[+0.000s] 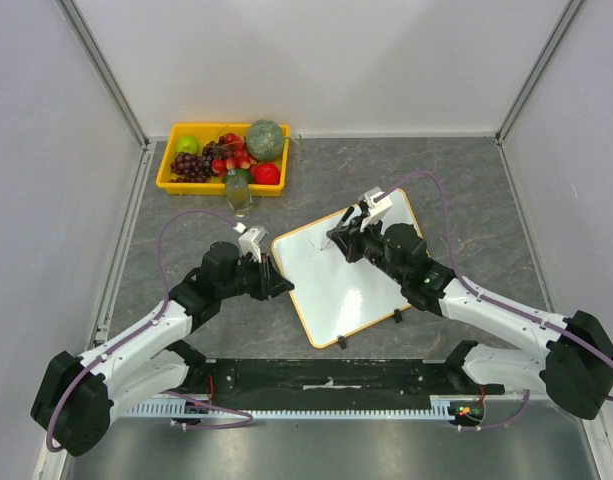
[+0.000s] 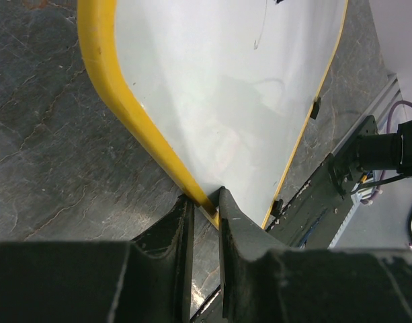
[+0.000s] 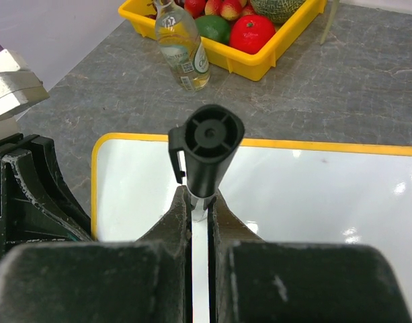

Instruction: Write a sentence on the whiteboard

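The whiteboard (image 1: 336, 285), white with a yellow frame, lies tilted on the grey table. My left gripper (image 1: 282, 284) is shut on its left frame edge; in the left wrist view the jaws (image 2: 206, 200) pinch the yellow rim (image 2: 125, 101). My right gripper (image 1: 342, 238) is over the board's far part, shut on a black marker (image 3: 207, 148) that stands upright between its fingers (image 3: 201, 196), above the white surface (image 3: 313, 195). Of the sentence, only one thin dark stroke (image 2: 259, 37) shows; the marker's tip is hidden.
A yellow fruit tray (image 1: 196, 187) sits at the back left, with a small glass bottle (image 1: 237, 192) just in front of it. Two black clips (image 1: 398, 318) are on the board's near edge. A black rail (image 1: 326, 375) runs along the table's front. White walls enclose the table.
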Robot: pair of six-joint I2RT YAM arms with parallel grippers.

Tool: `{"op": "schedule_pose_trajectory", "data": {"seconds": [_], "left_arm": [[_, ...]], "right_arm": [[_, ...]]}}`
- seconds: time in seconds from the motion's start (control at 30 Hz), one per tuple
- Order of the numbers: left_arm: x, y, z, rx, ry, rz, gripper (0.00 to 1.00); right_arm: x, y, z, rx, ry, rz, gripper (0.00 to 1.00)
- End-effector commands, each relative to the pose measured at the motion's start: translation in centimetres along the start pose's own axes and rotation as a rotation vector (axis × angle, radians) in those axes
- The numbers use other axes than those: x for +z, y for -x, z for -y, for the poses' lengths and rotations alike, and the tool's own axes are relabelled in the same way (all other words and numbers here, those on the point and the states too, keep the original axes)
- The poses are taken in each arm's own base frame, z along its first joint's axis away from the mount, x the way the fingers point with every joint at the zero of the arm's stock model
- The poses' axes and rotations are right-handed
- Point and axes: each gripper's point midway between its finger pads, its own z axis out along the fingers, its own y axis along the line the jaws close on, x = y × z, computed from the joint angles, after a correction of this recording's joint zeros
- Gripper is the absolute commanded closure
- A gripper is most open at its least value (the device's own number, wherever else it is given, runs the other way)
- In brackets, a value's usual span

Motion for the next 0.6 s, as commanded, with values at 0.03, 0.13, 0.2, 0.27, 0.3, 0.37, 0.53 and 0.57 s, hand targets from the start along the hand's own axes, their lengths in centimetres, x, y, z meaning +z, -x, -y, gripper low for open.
{"op": "schedule_pose_trajectory", "data": {"seconds": [0.03, 0.13, 0.2, 0.27, 0.3, 0.37, 0.53, 0.57], "left_arm": [[-0.1, -1.3, -2.5, 0.06, 0.091, -0.036, 0.98], [-0.1, -1.4, -2.6, 0.058, 0.092, -0.037, 0.98], [0.0, -1.3, -2.5, 0.058, 0.092, -0.037, 0.98], [-0.1, -1.4, -2.5, 0.061, 0.09, -0.037, 0.98], [-0.1, -1.3, -2.5, 0.06, 0.091, -0.036, 0.98], [0.0, -1.4, -2.5, 0.059, 0.089, -0.039, 0.98], [0.0, -1.4, -2.6, 0.059, 0.093, -0.039, 0.98], [0.0, -1.4, -2.6, 0.06, 0.093, -0.039, 0.98]], "right_arm": [[-0.5, 4.5, 0.1, 0.006, -0.024, 0.098, 1.0], [-0.4, 5.2, 0.8, -0.014, -0.057, 0.113, 1.0], [-0.4, 5.5, 1.2, -0.017, -0.068, 0.121, 1.0], [-0.3, 5.4, 1.5, -0.021, -0.082, 0.119, 1.0], [-0.2, 5.2, 1.7, -0.021, -0.087, 0.117, 1.0], [0.1, 4.6, 1.9, -0.026, -0.096, 0.102, 1.0], [0.7, 2.4, 2.7, -0.039, -0.118, 0.05, 1.0], [0.8, 1.9, 2.9, -0.04, -0.122, 0.04, 1.0]]}}
